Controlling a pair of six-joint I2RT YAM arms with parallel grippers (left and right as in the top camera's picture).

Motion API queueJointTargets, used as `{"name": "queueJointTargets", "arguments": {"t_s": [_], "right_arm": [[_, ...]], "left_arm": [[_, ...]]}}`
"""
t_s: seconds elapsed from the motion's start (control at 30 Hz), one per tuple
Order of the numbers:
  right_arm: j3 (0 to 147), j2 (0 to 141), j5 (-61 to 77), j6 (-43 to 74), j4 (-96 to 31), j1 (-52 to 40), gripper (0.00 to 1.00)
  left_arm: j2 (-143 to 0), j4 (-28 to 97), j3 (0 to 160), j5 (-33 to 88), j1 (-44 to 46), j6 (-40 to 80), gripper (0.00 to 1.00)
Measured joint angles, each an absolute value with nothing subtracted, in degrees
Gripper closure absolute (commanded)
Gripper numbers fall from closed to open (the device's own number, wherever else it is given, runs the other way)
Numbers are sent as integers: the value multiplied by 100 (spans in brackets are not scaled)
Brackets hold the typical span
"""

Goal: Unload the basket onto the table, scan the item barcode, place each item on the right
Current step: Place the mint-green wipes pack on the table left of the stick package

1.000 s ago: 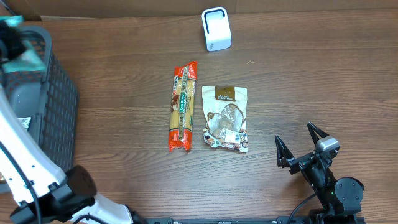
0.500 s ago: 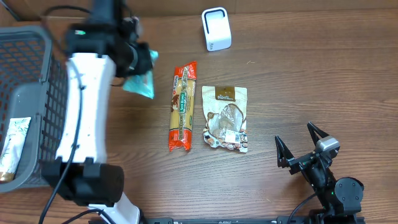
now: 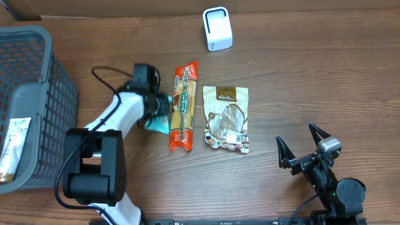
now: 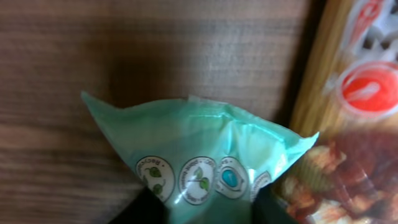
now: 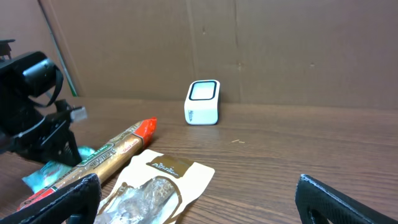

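Left end effector (image 3: 162,105), overhead: over teal pouch (image 3: 154,123) on bench (image 3: 312,75), left of pasta (image 3: 183,107); scanner (image 3: 217,29) far centre. Right end effector (image 3: 302,149) wide, empty, farther off. Left wrist: pouch close below, long axis across; can't tell grip. Right wrist: scanner far centre.

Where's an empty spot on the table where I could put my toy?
Biggest bare patch: right of the scanner and the snack pouch, beyond the right hand. Also between the basket and the scanner. Crowded: the middle, where left hand, teal packet, pasta pack and snack pouch sit close.
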State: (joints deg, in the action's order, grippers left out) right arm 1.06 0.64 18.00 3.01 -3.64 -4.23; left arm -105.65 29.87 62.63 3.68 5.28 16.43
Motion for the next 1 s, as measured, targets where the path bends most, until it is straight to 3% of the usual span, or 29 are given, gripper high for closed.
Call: {"name": "queueJointTargets", "arguments": {"t_s": [0.07, 0.13, 0.63, 0.8, 1.0], "right_arm": [[106, 64, 1800, 298, -366, -423, 0], [106, 64, 1798, 303, -366, -423, 0], [106, 64, 1800, 301, -366, -423, 0], [106, 62, 1802, 301, -368, -423, 0], [106, 64, 1800, 301, -368, -423, 0]], "left_arm": [[-10514, 2539, 5996, 482, 541, 1664, 45], [-10488, 2397, 5918, 563, 565, 1660, 41], [-10473, 2265, 5898, 1223, 930, 1708, 44], [-10479, 3326, 6368, 1334, 676, 1835, 47], [-10468, 5321, 8099, 1197, 340, 1717, 41]]}}
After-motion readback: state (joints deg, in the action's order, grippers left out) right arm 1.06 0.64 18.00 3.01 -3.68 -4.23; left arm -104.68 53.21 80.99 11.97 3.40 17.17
